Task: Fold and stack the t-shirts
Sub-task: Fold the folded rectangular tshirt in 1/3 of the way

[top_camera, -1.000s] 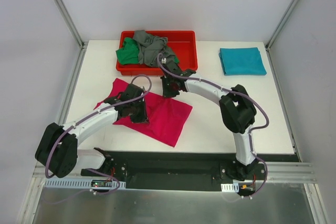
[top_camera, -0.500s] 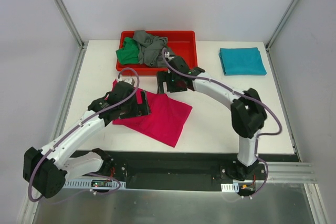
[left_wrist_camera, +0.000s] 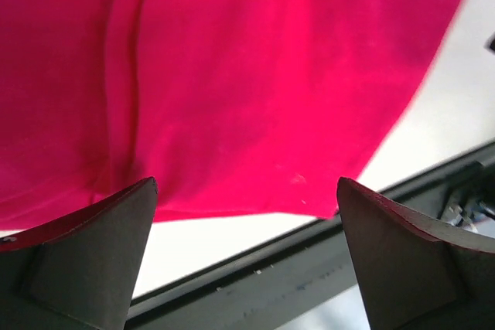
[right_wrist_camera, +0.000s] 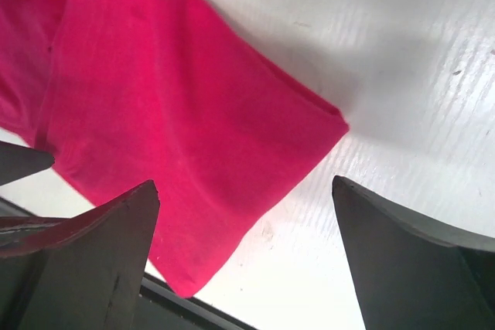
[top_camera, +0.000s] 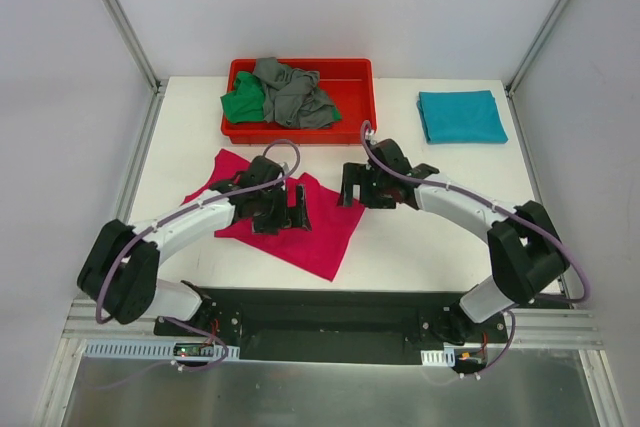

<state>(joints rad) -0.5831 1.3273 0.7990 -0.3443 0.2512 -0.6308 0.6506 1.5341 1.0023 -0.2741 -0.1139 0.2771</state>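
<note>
Obs.: magenta-pink t-shirt point(top_camera: 325, 232) lies flat on the worktop point(top_camera: 420, 237), near the front edge and left of centre, one sleeve poking out at the far left. Teal t-shirt point(top_camera: 461, 115) sits folded at the far right, well apart. Green t-shirt point(top_camera: 241, 105) and grey t-shirt point(top_camera: 293, 95) are bunched together in the red tray point(top_camera: 352, 71) at the back.

Left hand point(top_camera: 296, 207): jaws spread wide, nothing between them, poised over the middle of the pink shirt. Right hand point(top_camera: 352, 185): likewise spread wide and empty, over the shirt's far right corner, partly above the cloth.

Handling, my judgement: light, limp knit with no stiffness. It will drape and drag, and a one-point lift would collapse the shape. The right wrist view shows a layered edge at that corner, so it looks partly folded. Best holds are two corners of one edge, pinching all layers right at the hem. The surface looks smooth, so a shallow pinch may slip off.
</note>
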